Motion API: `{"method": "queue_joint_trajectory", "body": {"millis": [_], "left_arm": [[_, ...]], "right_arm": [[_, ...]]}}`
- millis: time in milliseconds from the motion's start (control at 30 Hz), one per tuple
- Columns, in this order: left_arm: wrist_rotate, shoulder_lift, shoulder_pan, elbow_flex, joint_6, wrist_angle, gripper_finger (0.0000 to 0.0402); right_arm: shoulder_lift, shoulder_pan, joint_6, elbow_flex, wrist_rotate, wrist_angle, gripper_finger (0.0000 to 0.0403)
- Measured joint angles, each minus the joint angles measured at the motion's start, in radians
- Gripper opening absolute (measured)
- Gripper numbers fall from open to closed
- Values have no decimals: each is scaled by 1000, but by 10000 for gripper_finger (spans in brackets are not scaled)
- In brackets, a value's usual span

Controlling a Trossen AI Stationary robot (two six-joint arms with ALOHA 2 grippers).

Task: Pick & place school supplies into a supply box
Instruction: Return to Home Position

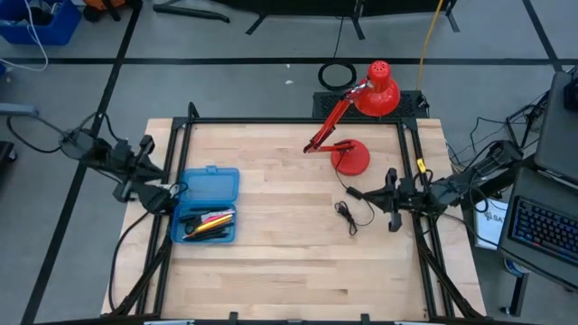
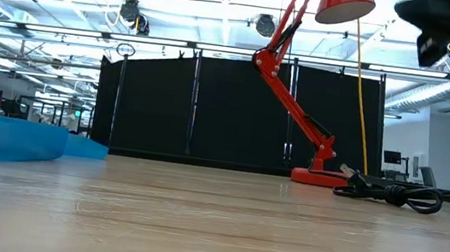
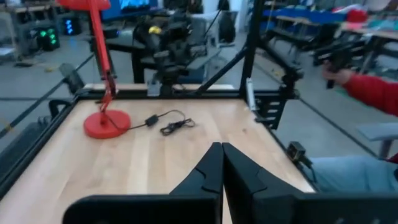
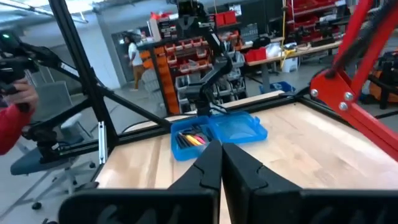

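From above, the supply box lies open near the left edge of the surface. The school supplies are gathered in its tray and no loose supplies show elsewhere on the wood. The left end effector hangs just beside the box's left rim. The right end effector sits by the right edge, near the black cable and the base of the red desk lamp. In the low view the box shows as a blue shape at the far left, while a dark part of an arm, probably the right one, hangs high at the upper right, well off the wood. In the left wrist view that arm's fingers are pressed together with nothing between them, and a person's red sleeve shows beyond the frame. In the right wrist view its fingers are likewise closed and empty, pointing across at the box and the coloured pens inside it. To finish well, I would draw the left arm up and away first so that it does not nudge the box. I would keep both pairs of fingers shut and lift the right arm clear of the lamp cable without snagging it.
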Motion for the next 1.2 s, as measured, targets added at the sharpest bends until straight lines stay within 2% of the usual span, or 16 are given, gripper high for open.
{"method": "queue_joint_trajectory", "body": {"millis": [200, 267, 333, 400, 500, 700, 867, 1067, 1200], "left_arm": [[18, -144, 0, -74, 31, 2, 3], [1, -139, -2, -92, 27, 3, 4], [43, -143, 11, -107, 27, 3, 7], [43, -143, 12, -135, 53, 26, 4], [23, -142, 12, -159, 65, -8, 4], [92, -143, 12, -156, 112, -1, 4], [104, -143, 12, -156, 121, -1, 16], [6, -143, 12, -156, 38, -3, 36], [-4, -143, 13, -156, 23, -2, 35]], "right_arm": [[-72, 0, -56, -169, -3, 171, 0], [-83, 0, -70, -219, -4, 236, 0], [-86, 0, -82, -264, -4, 295, 0], [-96, 0, -92, -300, -7, 334, 0], [-102, 0, -80, -314, -3, 292, 0], [-96, 6, -90, -315, 4, 208, 0], [-96, 6, -8, -317, 86, 169, 0], [-95, 6, 32, -318, 100, 156, 0], [-95, 6, 34, -318, 100, 159, 0]]}}
